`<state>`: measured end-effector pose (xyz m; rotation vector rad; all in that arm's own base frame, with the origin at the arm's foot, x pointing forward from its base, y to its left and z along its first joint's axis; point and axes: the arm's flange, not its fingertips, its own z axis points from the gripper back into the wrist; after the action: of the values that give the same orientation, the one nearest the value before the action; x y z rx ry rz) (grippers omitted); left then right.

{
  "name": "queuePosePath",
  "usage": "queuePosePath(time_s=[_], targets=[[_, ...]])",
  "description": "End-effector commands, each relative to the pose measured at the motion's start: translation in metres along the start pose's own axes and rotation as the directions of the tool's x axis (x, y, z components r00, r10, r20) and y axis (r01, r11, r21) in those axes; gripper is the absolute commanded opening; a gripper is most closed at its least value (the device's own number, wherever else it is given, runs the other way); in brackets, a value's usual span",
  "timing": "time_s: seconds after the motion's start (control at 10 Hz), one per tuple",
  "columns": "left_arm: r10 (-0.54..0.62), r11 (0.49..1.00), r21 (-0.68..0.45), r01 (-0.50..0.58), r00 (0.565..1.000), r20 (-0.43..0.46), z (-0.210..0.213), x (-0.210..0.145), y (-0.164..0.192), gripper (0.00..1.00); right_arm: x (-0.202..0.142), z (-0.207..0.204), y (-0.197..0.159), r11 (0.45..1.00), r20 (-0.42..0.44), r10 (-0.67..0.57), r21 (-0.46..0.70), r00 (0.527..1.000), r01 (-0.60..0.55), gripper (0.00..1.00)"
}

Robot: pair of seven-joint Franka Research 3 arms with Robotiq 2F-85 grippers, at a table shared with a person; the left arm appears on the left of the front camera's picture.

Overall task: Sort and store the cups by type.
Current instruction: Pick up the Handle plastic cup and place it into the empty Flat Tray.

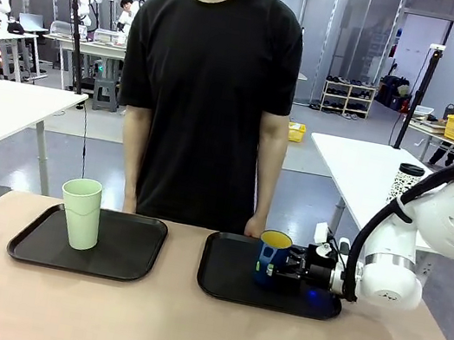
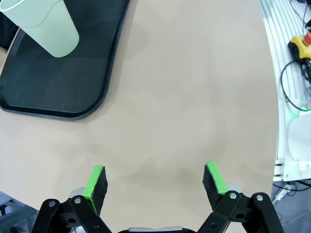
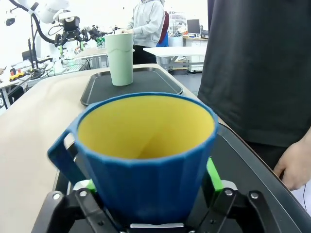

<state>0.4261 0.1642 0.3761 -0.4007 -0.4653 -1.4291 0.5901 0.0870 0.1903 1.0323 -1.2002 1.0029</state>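
While its pads flank the blue mug [image 3: 146, 160], right gripper [image 3: 150, 187] spread wide, contact unclear, mug on right tray [image 1: 224, 286].

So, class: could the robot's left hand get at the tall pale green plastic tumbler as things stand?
Probably yes. The left hand is open over bare table, and the tall pale green plastic tumbler stands upright on its black tray with nothing between them.

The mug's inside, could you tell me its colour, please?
Yellow; the mug shows it best in the right wrist view.
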Motion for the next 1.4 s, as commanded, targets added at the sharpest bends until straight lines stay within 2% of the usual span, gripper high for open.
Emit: queuePosePath(time_s=[0.0,0.4,1.3], targets=[[-0.019,1.0,0.011,0.018,0.999,0.027,0.002,-0.002,0.004,1.0,0.001,-0.001,-0.003,0.999,-0.015,-0.022,-0.028,1.0,0.021,1.0],[-0.019,1.0,0.011,0.018,0.999,0.027,0.002,-0.002,0.004,1.0,0.0,0.003,-0.002,1.0,-0.034,-0.017,-0.019,0.999,0.016,1.0],[-0.019,1.0,0.011,0.018,0.999,0.027,0.002,-0.002,0.004,1.0,0.017,0.02,0.006,1.0,-0.004,-0.011,-0.009,1.0,0.011,1.0]])
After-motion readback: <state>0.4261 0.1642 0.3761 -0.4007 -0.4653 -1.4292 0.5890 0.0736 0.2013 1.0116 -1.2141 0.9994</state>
